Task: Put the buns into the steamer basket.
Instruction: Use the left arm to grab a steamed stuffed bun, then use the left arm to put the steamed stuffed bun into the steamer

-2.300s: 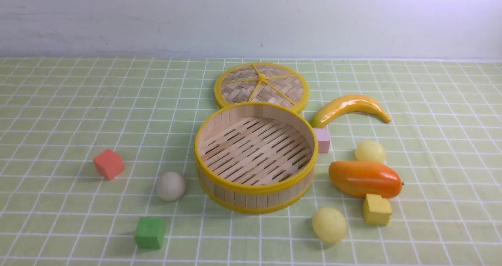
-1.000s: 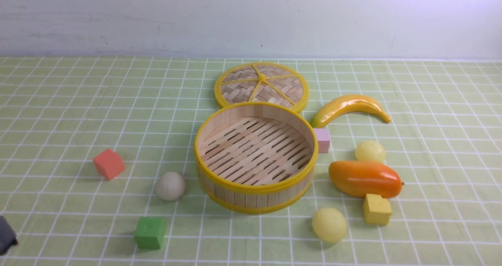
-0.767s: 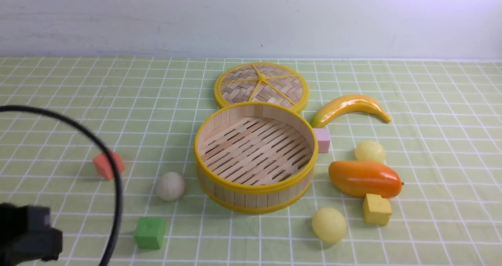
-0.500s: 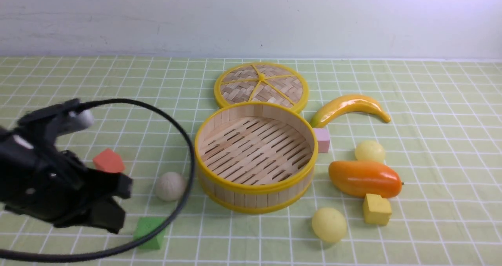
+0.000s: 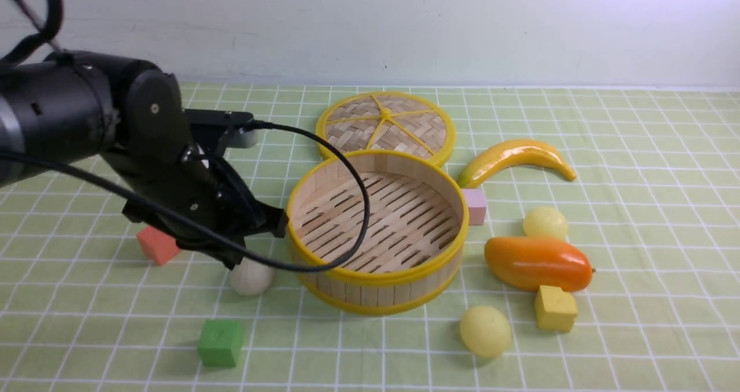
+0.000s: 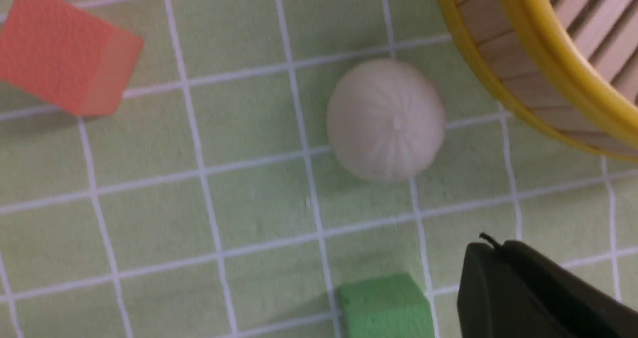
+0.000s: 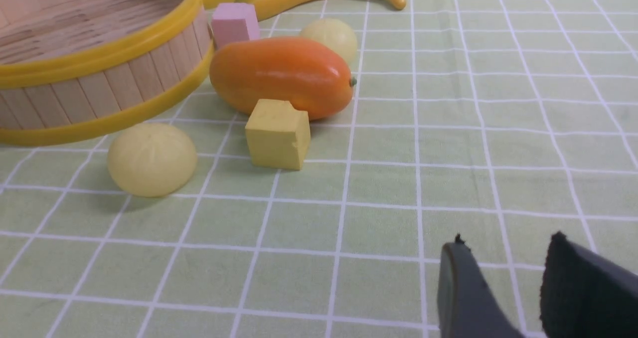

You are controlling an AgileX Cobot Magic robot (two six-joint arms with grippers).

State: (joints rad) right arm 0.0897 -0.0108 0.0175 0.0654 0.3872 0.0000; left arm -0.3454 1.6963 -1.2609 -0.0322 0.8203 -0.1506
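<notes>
Right gripper (image 7: 498, 290): shown only by its own wrist camera, at the lower right of that picture. Its two dark fingers sit a little apart with nothing between them, well apart from the nearest things.
Table (image 5: 636, 334): a pale green cloth with a white grid fills the front view below a white wall.
Green cube (image 5: 220, 342): lower left of the front view, on its own.
Near yellow bun (image 5: 485, 331): lower right of centre, on the table near the basket's wall and outside it. A yellow cube (image 5: 555, 308) sits to its right.
Off-white bun (image 5: 252, 277): left of centre, on the table just beside the basket's wall, with a small gap showing in the left wrist view.
Left gripper (image 5: 245, 239): the black arm extends from the upper left and the gripper hangs over the off-white bun. Only one dark finger shows, but the gripper is nearly shut. The bun is not gripped.
Steamer basket (image 5: 376, 276): centre of the frame, lid off, its slatted floor bare.
Mango (image 5: 536, 263): right of centre, glossy orange.
Far yellow bun (image 5: 546, 223): just behind the mango, on the table.
Lid (image 5: 385, 125): upper centre, flat behind the basket.
Progress: none of the three buns is in the basket, so all three remain. The first pick-up looks about to start on the off-white bun.
</notes>
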